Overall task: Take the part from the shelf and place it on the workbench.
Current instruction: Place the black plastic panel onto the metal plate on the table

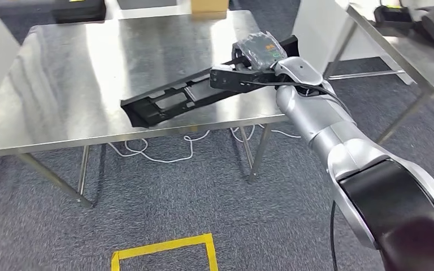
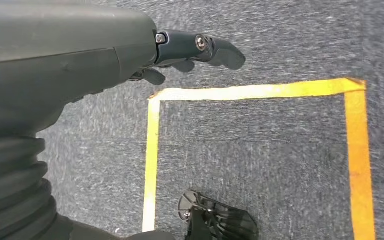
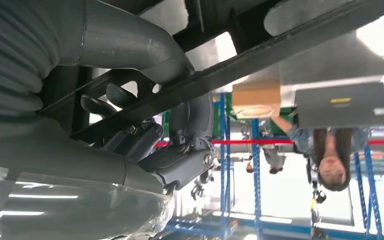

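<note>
Since the left hand (image 2: pixel 190 52) just hangs loosely open over the floor, everything's on the right hand (image 1: pixel 254 68) gripping one end of the long black part (image 1: pixel 175 99). Far end's low over the desk (image 1: pixel 62 79); it could scrape or tip off the front edge if let go now.

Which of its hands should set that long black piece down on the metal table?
The right hand: it already grips the long black part over the steel workbench. The left hand hangs over the carpet, holding nothing.
</note>
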Controlling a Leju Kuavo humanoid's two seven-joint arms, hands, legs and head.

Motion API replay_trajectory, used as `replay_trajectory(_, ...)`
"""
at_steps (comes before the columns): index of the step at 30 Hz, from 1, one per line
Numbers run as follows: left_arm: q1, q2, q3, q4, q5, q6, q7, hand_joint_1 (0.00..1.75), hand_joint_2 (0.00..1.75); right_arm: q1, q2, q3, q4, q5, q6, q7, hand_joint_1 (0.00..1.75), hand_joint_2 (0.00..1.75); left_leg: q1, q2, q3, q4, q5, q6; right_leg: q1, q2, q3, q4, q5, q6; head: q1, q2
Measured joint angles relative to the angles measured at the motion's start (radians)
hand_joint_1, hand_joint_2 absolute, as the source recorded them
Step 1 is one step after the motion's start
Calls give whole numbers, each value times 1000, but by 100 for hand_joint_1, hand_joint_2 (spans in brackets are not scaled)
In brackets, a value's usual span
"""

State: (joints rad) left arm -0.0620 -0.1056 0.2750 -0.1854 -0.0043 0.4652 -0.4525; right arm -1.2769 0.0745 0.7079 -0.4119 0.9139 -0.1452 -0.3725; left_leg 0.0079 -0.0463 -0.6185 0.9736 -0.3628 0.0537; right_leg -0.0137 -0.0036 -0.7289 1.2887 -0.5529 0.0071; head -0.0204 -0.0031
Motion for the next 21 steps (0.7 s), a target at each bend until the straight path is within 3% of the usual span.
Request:
replay_trajectory(1, 1, -1, 0, 0, 0, 1, 1, 0, 175, 1, -1, 1, 0, 0, 0, 0, 175, 175, 0, -14, 0, 1, 0, -1, -3, 3, 15, -42, 22, 10, 1, 0)
replay_trajectory(3, 1, -2, 0, 0, 0, 2, 2, 0, 175, -2, -3, 1, 0, 0, 0, 0, 175, 175, -2, -39, -2, 5, -1, -7, -10, 31, 83, -195, 86, 26, 2, 0)
replay_trajectory(4, 1, -2, 0, 0, -1, 3, 2, 0, 175, -4, -3, 1, 0, 0, 0, 0, 175, 175, -3, -50, -5, 9, -2, -12, -13, 46, 113, -260, 112, 27, 2, 0)
replay_trajectory(6, 1, -3, 0, 0, -2, 4, 2, 0, 175, -5, -1, 1, 0, -1, 0, 0, 175, 175, -4, -69, -12, 14, -4, -23, -12, 58, 136, -305, 131, 20, 1, 0)
replay_trajectory(8, 5, -1, 0, 0, -2, 6, 3, 0, 175, -6, 5, 2, 0, -1, 0, 1, 175, 175, 0, -76, -18, 19, -6, -35, -15, 39, 140, -307, 135, 7, -1, 0)
replay_trajectory(10, 7, 0, 0, 0, -2, 7, 4, 0, 175, -8, 10, 2, 0, -1, 0, 2, 175, 175, 2, -38, -37, 61, -32, -47, -20, 20, 147, -311, 135, -8, -8, 0)
replay_trajectory(12, 6, 0, 0, 0, -3, 7, 5, 0, 175, -8, 13, 2, 0, -1, 1, 2, 175, 175, 6, 18, -93, 181, -91, -58, -17, 2, 154, -312, 131, -20, -15, 0)
replay_trajectory(14, 5, 1, 0, 0, -3, 7, 6, 0, 175, -6, 13, 2, 0, -1, 1, 2, 175, 175, 13, 41, -156, 298, -131, -66, -12, -19, 157, -312, 127, -26, -16, 0)
replay_trajectory(15, 5, 1, 0, 0, -3, 7, 8, 0, 175, -6, 13, 3, 0, -1, 1, 3, 175, 175, 15, 45, -168, 313, -127, -68, -10, -28, 158, -311, 124, -27, -16, 0)
replay_trajectory(16, 6, 1, 0, 0, -3, 7, 9, 0, 175, -5, 14, 3, 0, -1, 2, 3, 175, 175, 16, 49, -156, 284, -103, -68, -10, -37, 160, -311, 122, -26, -16, 0)
replay_trajectory(17, 6, 1, 0, 0, -3, 7, 10, 0, 175, -6, 15, 3, 0, -1, 2, 3, 175, 175, 17, 58, -126, 222, -68, -66, -9, -45, 164, -311, 118, -24, -16, 0)
replay_trajectory(19, 5, 2, 0, 0, -1, 8, 11, 0, 175, -8, 15, 3, 0, -2, 1, 7, 175, 175, 10, 98, -56, 88, -15, -58, -2, -60, 171, -311, 110, -15, -15, 0)
replay_trajectory(21, 4, 3, 0, 0, 1, 7, 12, 0, 175, -9, 18, 3, 0, -2, 0, 17, 175, 175, -1, 118, -30, 35, -7, -46, 8, -74, 174, -312, 103, -5, -12, 0)
